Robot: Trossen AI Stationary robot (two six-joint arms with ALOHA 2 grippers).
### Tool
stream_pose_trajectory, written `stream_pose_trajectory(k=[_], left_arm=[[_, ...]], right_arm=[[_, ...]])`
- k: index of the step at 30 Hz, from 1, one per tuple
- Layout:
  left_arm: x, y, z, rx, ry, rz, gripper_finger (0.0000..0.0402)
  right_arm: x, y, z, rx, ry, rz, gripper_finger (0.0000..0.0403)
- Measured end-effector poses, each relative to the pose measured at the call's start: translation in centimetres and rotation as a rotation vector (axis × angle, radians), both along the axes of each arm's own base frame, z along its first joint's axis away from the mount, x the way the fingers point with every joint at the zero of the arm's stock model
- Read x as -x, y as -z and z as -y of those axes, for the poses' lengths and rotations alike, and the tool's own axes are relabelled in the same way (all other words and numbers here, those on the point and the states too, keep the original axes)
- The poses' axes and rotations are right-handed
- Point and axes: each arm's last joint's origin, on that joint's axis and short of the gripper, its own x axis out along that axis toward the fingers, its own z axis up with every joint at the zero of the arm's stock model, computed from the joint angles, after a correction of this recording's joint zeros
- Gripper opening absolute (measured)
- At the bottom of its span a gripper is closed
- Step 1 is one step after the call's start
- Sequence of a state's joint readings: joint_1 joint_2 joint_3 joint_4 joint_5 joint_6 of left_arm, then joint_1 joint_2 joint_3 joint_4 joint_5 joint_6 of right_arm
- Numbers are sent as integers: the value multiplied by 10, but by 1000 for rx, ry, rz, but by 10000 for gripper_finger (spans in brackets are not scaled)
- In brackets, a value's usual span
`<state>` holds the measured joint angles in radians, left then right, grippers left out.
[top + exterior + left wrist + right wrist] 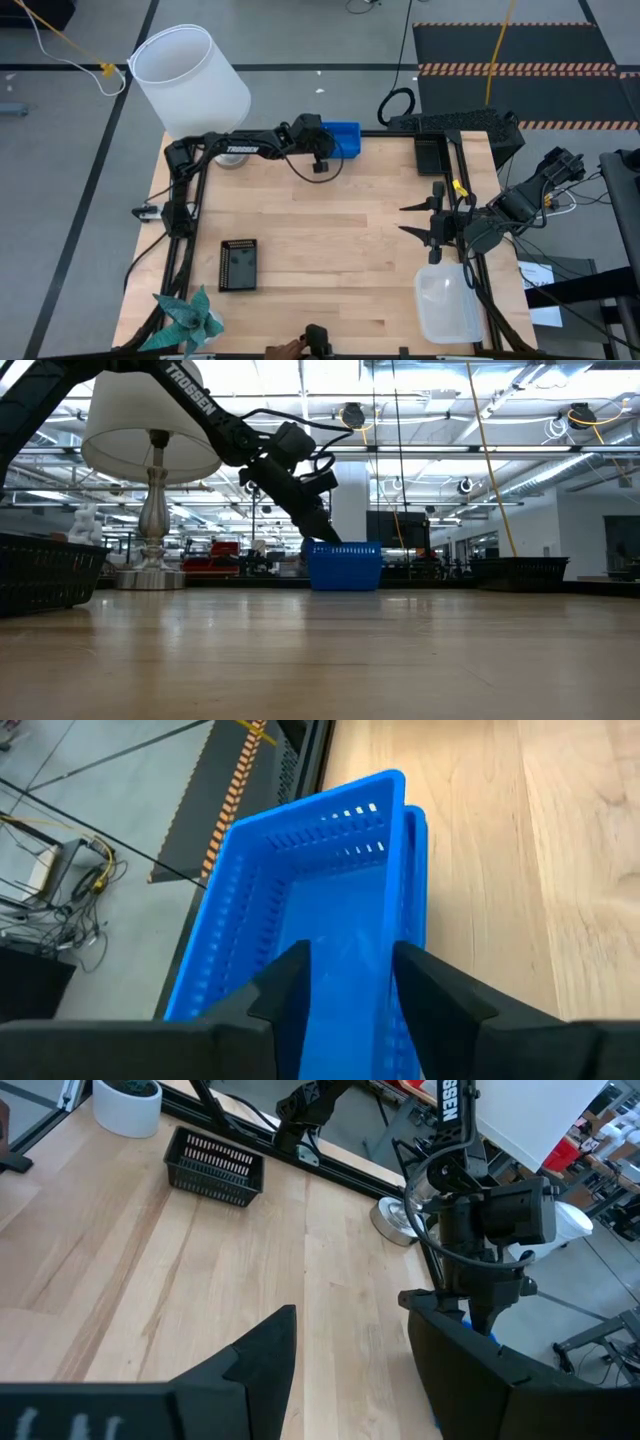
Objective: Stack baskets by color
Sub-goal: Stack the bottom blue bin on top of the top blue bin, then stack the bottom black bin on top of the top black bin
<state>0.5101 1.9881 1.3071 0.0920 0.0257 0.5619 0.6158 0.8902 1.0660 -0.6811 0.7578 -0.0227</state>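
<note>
Left gripper (340, 148) is over the blue baskets (343, 139) at the table's far edge, near the lamp; left wrist view shows two blue baskets (300, 900) nested, the upper one sitting slightly askew inside the lower, with the fingers (285, 982) straddling its near wall; fingers look parted, not clamped, so I'd call this the release right after the blue-on-blue drop; blue stack looks done.

Right gripper (425, 221) hovers at the right side of the table, fingers part open, holding nothing; clear basket (447, 303) lies just beside it toward the near right corner.

Left to do, as I read it: one black slotted basket (238, 264) sits near-left, another black basket (432, 156) at the far right edge; they're well apart, so one has to travel across; I can't tell whether the clear one is single or already stacked.

Next move: left arm should lift straight up clear of the blue rim before swinging, else it drags the top basket; then go for the near-left black one.

Surface: light wooden tabletop (340, 250), dark frame rails; white lampshade (190, 80) far left, teal paper plant (188, 318) near-left corner; beyond is an open workshop with grey floor, hazard-striped mat, cables and ceiling lights.
</note>
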Motion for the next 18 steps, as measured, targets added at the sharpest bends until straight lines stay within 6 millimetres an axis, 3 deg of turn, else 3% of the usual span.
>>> stream_pose_trajectory(k=[9, 18], left_arm=[[0, -4, 3, 34, -18, 21, 150], [5, -30, 12, 98, -23, 22, 150]], right_arm=[[0, 0, 0, 0, 1, 0, 187], [0, 0, 0, 2, 0, -3, 187]])
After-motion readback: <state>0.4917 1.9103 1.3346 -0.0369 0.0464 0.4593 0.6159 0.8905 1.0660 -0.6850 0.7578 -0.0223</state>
